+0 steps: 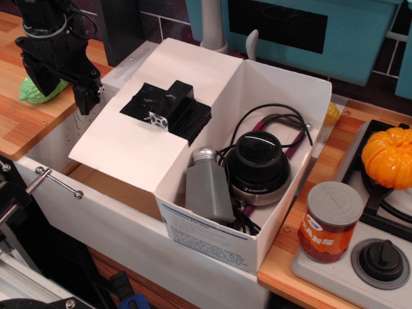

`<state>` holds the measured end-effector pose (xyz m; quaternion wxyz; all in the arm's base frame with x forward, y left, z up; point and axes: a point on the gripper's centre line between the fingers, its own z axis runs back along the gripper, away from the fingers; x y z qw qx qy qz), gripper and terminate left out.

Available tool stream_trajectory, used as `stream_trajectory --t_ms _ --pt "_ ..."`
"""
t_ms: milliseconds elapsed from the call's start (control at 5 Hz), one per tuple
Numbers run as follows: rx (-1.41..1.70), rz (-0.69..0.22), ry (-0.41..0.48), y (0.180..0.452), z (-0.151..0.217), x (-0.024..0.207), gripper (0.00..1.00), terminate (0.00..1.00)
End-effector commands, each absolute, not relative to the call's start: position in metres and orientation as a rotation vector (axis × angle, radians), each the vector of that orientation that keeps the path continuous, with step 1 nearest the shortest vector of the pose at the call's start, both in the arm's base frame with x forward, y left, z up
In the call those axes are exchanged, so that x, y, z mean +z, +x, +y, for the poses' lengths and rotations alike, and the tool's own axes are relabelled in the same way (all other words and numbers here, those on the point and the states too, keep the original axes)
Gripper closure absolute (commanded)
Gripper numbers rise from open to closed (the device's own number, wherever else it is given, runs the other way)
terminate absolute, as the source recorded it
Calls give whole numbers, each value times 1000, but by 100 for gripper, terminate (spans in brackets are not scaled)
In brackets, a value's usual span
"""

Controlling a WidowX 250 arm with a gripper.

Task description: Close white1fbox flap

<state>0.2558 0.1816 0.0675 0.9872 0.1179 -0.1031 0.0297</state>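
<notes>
Black gripper (pixel 80 90) upper left (downward-pointing)

The can (pixel 330 221) carries an orange label with white letters, of which "ANS" can be read. The white1fbox (pixel 215 239) has blue printed lines on its short side, too small to read. The black dome camera (pixel 259 167) bears an illegible light mark.

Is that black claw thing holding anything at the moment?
No. The gripper holds nothing; it hangs just left of the open white flap, apparently not touching it.
</notes>
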Motion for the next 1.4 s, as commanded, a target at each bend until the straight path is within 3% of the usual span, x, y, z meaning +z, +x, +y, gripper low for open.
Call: stream_trajectory --t_ms 0,200,600,1000,1200 --pt "60 -207 237 256 182 68 0 0" --pt "0 -174 105 261 182 69 0 0" --pt "-49 -212 -82 267 165 82 0 0" --pt "-19 -237 -129 270 130 110 0 0" --pt "-23 -221 -106 272 116 134 0 0"
